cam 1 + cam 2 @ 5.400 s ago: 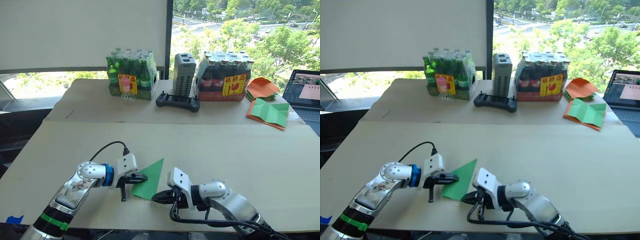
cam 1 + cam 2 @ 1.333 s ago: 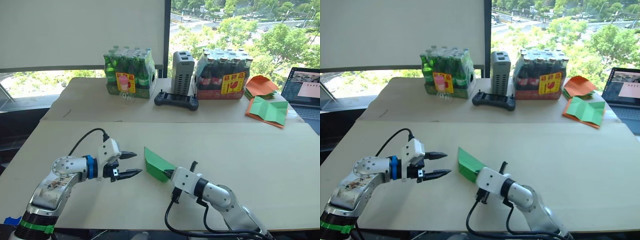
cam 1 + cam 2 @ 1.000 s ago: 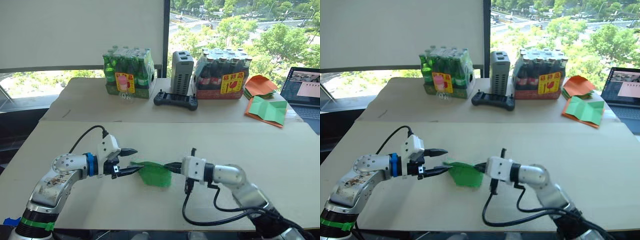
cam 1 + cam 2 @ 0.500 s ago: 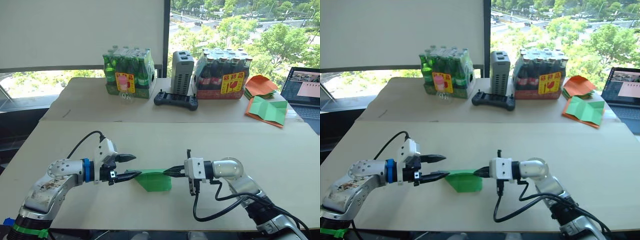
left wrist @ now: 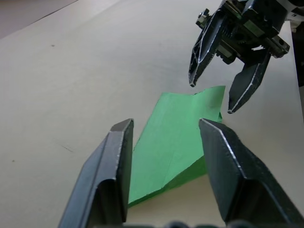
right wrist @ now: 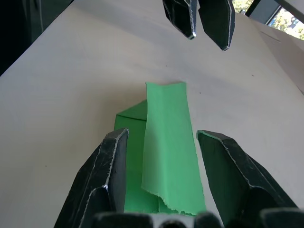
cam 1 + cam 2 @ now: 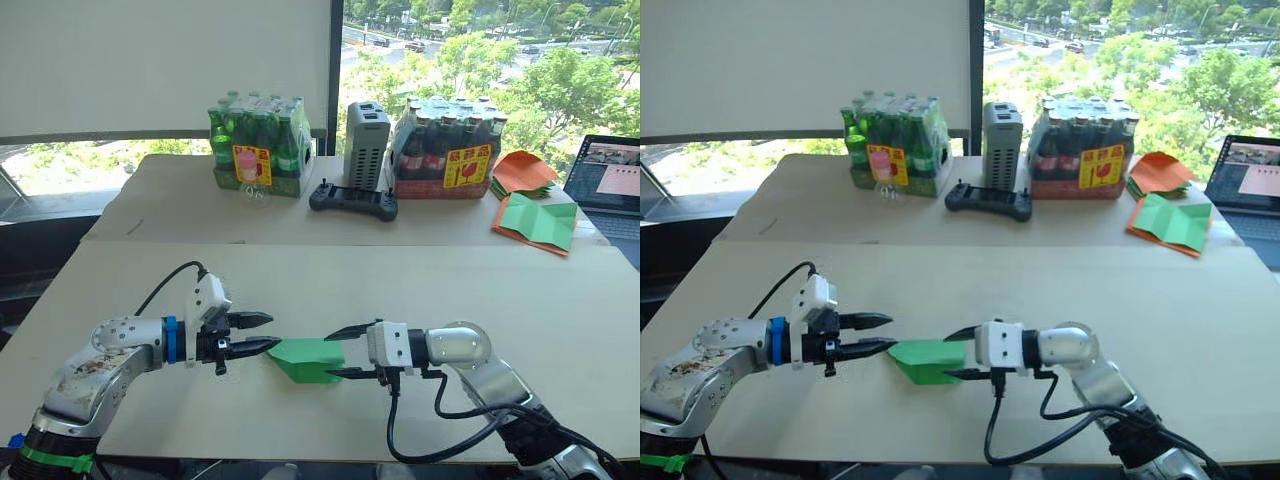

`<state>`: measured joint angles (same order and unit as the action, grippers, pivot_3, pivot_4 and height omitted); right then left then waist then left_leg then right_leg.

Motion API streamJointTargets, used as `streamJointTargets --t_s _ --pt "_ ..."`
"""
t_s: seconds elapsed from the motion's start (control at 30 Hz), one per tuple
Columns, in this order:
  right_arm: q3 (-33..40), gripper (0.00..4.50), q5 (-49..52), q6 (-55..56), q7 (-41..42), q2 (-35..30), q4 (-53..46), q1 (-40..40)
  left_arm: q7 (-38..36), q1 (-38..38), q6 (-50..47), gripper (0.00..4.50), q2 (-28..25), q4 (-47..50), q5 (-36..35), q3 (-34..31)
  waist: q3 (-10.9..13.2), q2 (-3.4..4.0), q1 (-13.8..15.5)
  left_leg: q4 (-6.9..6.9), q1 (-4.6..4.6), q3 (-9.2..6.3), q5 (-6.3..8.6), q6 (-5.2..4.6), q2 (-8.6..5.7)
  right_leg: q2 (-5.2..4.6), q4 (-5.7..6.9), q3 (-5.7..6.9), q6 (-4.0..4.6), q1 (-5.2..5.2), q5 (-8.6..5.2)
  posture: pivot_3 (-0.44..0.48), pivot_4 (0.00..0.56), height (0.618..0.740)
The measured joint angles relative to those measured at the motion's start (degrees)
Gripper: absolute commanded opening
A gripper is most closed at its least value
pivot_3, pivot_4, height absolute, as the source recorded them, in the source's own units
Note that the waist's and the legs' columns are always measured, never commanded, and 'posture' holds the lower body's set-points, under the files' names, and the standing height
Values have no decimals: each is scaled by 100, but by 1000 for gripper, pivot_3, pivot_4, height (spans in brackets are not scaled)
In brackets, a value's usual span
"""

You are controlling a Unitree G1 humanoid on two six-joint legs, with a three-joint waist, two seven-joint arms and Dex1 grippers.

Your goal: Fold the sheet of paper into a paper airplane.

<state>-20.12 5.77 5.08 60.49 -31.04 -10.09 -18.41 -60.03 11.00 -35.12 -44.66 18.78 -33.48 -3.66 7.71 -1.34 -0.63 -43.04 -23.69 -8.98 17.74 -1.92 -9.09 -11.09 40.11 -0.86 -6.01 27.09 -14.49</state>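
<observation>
The right gripper had just let go of the folded sheet of paper, so it lay flat on the table between both grippers, each partly open and holding nothing, the left gripper closing beside it.

Near table: bare board left, right and far of folded sheet of paper. Left gripper and right gripper, both spread, flanking it closely. Far table: bottle packs, grey box, controller.
</observation>
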Motion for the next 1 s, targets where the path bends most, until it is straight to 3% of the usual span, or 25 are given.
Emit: streamJointTargets --t_s 0.1,0.13,0.43,1.0 --pt "11 2608 -16 -151 -115 2 -161 95 -15 133 38 74 48 -225 55 58 0 0 -1 0 0 0 0 0 1 1 1 1 0 0 0 0 150 675" --pt "7 2608 -43 -181 -159 7 -208 143 -11 219 86 28 94 -334 122 113 0 0 0 0 0 0 0 0 1 1 1 1 0 0 0 0 150 675" --pt "-71 2608 -225 -371 -337 4 -588 357 -326 482 895 28 315 -1135 914 1004 0 0 -15 0 -1 1 0 0 2 1 1 0 0 0 0 0 150 675" --pt "-86 2608 -116 -911 -355 -127 -1175 359 -408 398 1909 28 328 -1522 1932 1405 0 0 4 -1 0 0 0 0 0 -1 0 1 0 -2 0 0 150 675"
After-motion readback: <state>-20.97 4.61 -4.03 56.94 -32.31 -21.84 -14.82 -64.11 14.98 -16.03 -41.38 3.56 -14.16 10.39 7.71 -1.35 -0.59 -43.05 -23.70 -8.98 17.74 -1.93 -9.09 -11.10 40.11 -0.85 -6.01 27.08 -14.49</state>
